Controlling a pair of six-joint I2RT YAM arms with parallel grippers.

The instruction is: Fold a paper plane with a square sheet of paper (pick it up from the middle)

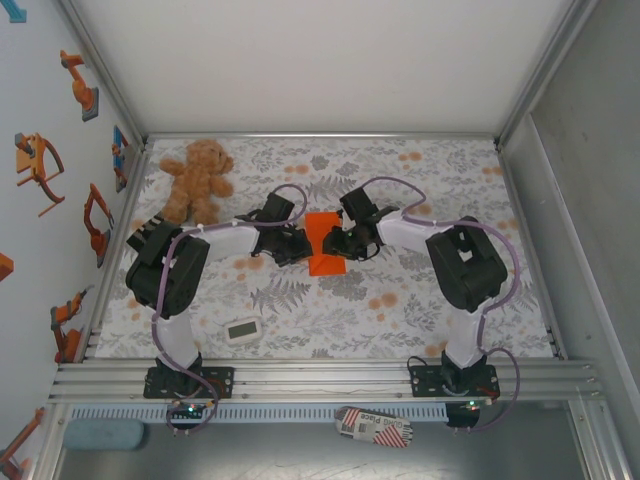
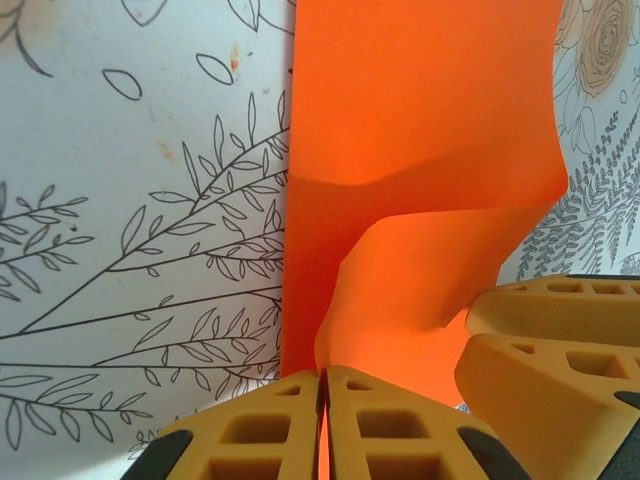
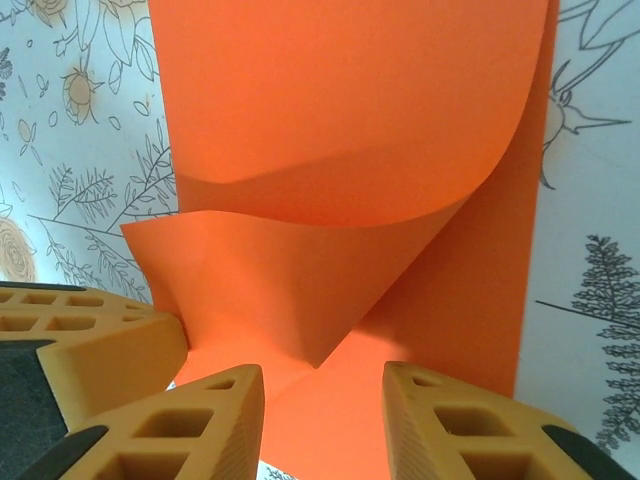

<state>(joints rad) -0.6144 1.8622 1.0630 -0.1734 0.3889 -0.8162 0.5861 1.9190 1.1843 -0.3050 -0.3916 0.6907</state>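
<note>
Folded orange paper, curled flap, mid-table.

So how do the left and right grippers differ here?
The left gripper has jaws shut, pinching a raised flap of the orange paper; the right gripper has jaws apart, gripping nothing. From above, the left gripper is at the paper's left edge, the right gripper at its right. Both have yellow jaws.

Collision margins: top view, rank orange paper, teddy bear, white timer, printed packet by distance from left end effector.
1. orange paper, centre, gripped.
2. teddy bear back left, white timer front left: too close to call.
3. printed packet, beyond the front rail.
</note>
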